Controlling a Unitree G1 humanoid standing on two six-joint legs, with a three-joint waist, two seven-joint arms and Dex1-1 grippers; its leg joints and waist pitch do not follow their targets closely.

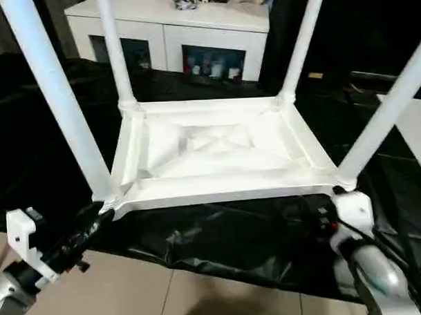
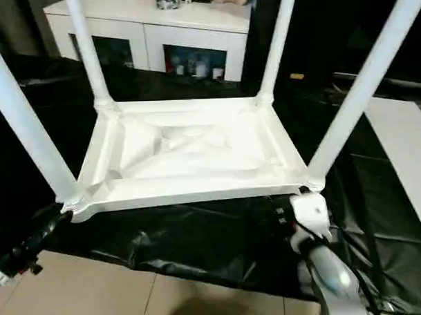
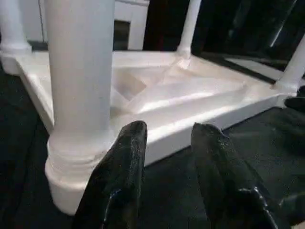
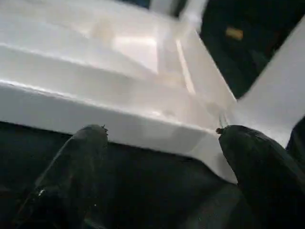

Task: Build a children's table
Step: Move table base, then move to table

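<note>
With both pairs of black fingers spread and empty, the left gripper (image 3: 164, 143) and right gripper (image 4: 159, 138) are held at the near corners of the white plastic children's table (image 1: 217, 154), inverted on black sheeting (image 1: 220, 240). All four tapering legs appear fitted; righting seemingly remains.

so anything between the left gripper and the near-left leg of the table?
Nothing visible. The left gripper is open right at the near edge of the upside-down table top, beside the base of the near-left leg. Between its fingers and the table lies just black sheeting.
</note>
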